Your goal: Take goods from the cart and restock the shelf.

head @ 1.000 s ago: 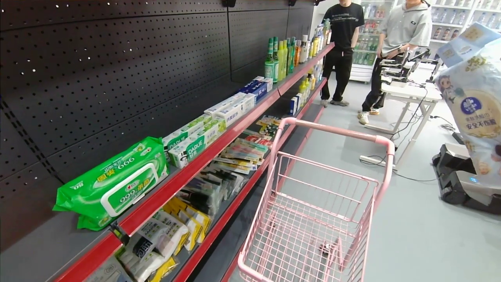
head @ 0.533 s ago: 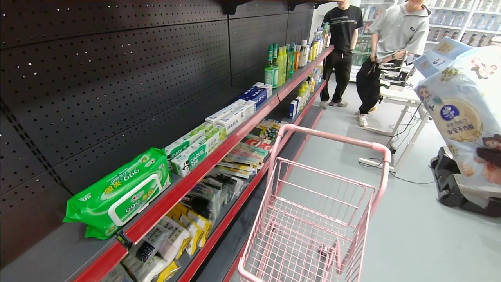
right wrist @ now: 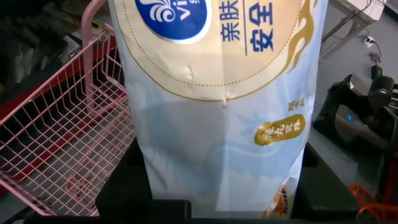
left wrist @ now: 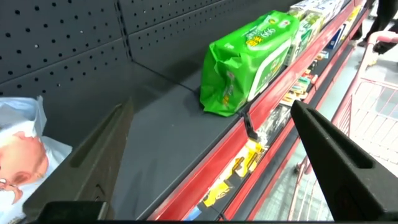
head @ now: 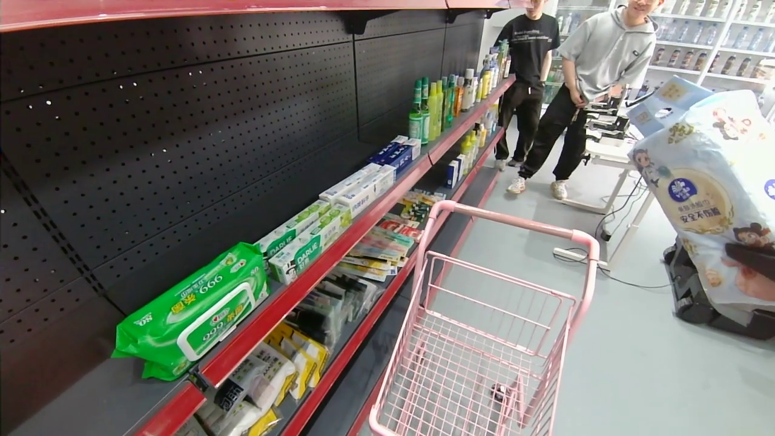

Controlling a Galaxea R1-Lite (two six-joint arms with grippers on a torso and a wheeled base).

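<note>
Right end effector point(right wrist: 221, 193) clamped on the big tissue pack point(head: 708, 200), which is held up to the right of the pink cart point(head: 514, 221), well apart from the shelf point(head: 303, 280). Left end effector point(left wrist: 211, 168) spread wide, above the shelf board near the green wipes pack point(head: 194, 309). Farther along the shelf: toothpaste boxes point(head: 303, 239), then bottles point(head: 433, 103).

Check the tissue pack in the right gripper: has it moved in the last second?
Yes. The camera shifted too, but the tissue pack now sits closer to the pink cart's handle, so it moved toward the shelf.
</note>
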